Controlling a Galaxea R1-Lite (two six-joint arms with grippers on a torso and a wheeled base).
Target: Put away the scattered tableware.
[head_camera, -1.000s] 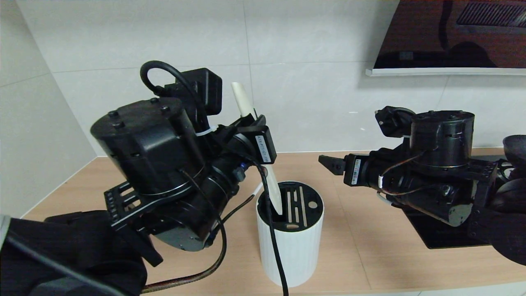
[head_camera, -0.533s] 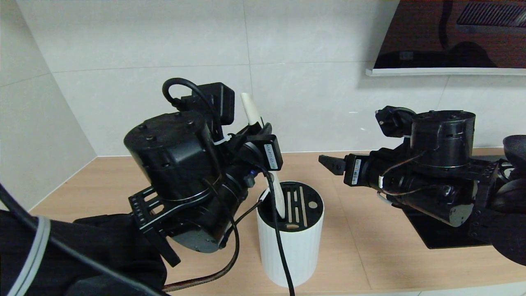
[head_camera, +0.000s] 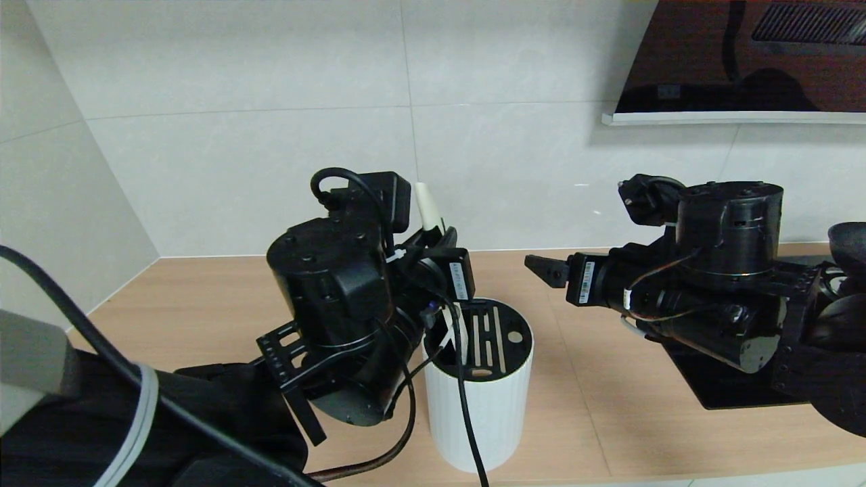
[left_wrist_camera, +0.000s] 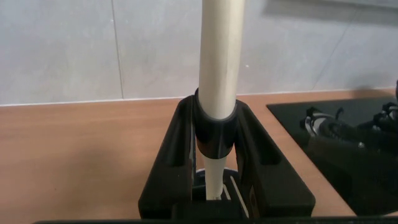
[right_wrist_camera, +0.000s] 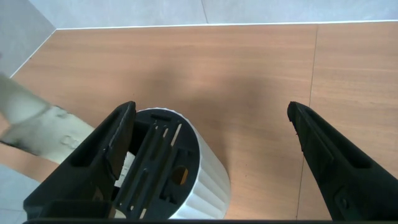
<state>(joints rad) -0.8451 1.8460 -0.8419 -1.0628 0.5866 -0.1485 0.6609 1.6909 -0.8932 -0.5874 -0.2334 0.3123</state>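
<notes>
A white ribbed cylindrical holder [head_camera: 477, 399] [right_wrist_camera: 193, 180] with a black slotted top stands near the front edge of a wooden counter [head_camera: 203, 297]. Directly above it on the robot's left, the left pincer [head_camera: 440, 260] [left_wrist_camera: 214, 124] is clamped tight around a cream-handled utensil [head_camera: 427, 203] [left_wrist_camera: 219, 56]. The utensil stands almost upright, with its handle rising above the fingers and its pale lower end reaching into the holder's top on the side nearest the left arm. To the right and apart from the holder, the right pincer [head_camera: 544, 269] [right_wrist_camera: 210, 111] hangs above the counter, spread wide and holding nothing. A black cooktop [head_camera: 717, 392] is set into the counter on the right. Behind is a pale tiled wall [head_camera: 270, 101], with a dark range hood [head_camera: 744, 61] at upper right.
</notes>
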